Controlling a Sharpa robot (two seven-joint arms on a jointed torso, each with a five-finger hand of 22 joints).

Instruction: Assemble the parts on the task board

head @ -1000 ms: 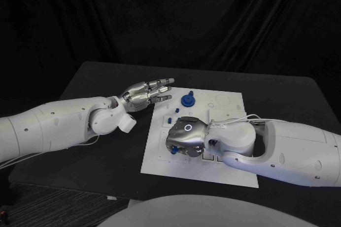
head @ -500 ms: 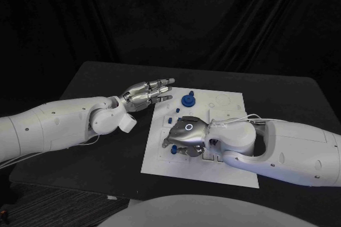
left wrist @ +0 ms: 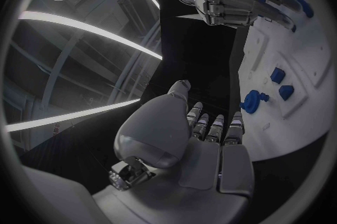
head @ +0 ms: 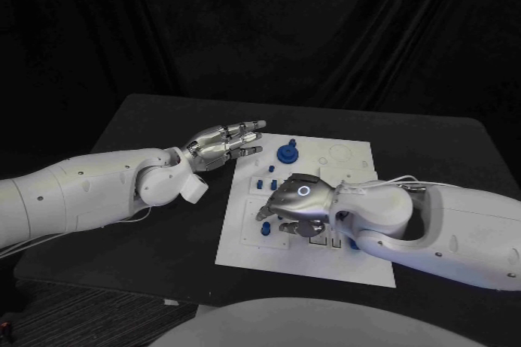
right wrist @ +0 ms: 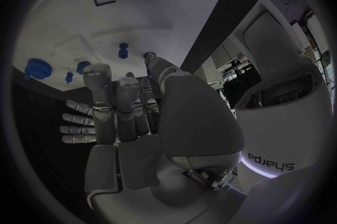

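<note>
Head view: left hand [head: 226, 144] open beside task board [head: 326, 264] edge.

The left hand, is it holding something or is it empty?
Empty. The left hand hovers beside the task board, fingers spread, nothing between them.

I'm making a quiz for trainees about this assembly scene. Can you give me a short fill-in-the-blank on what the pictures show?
1. The task board is ____ in colour.
2. The small parts on the board are ____.
3. The hand above the board's middle is the ____ hand.
4. The left hand hovers beside the board with fingers apart, holding ____.

Missing words: white; blue; right; nothing
</note>
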